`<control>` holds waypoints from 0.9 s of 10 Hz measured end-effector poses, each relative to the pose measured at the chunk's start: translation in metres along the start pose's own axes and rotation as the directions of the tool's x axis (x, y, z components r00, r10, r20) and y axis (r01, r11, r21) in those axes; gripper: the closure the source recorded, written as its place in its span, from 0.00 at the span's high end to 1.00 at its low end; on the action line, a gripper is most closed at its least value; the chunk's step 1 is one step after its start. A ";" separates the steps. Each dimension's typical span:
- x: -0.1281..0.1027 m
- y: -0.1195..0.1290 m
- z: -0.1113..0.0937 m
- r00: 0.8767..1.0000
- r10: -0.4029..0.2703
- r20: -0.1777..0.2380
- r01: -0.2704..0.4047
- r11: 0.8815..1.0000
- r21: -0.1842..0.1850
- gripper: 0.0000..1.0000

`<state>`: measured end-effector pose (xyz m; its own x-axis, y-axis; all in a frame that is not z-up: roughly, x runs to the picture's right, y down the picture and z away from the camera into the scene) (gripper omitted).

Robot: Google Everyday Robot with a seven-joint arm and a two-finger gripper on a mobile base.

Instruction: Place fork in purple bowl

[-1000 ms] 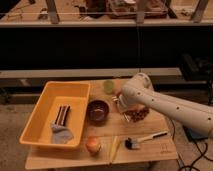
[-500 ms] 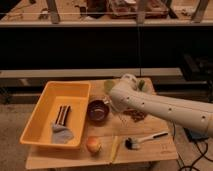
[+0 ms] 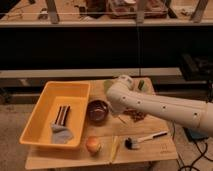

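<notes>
Claw (image 3: 113, 111) closed, hidden behind white arm (image 3: 165, 107), just right of purple bowl (image 3: 97, 111), fork held.

The gripper is hidden behind the white arm (image 3: 150, 104) near the purple bowl (image 3: 97, 110). The arm covers most of the orange-brown bowl (image 3: 134, 115). The fork is held in the gripper.
</notes>
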<state>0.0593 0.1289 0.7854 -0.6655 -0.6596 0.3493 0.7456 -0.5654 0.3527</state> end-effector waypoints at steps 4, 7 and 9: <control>0.007 -0.007 -0.005 0.999 -0.025 -0.031 0.026 0.999 0.028 0.02; 0.009 -0.008 -0.009 0.997 -0.048 -0.061 0.052 0.997 0.063 0.02; 0.012 -0.009 -0.013 0.994 -0.077 -0.074 0.083 0.993 0.086 0.02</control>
<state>0.0449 0.1197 0.7747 -0.7163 -0.6490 0.2563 0.6819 -0.5733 0.4543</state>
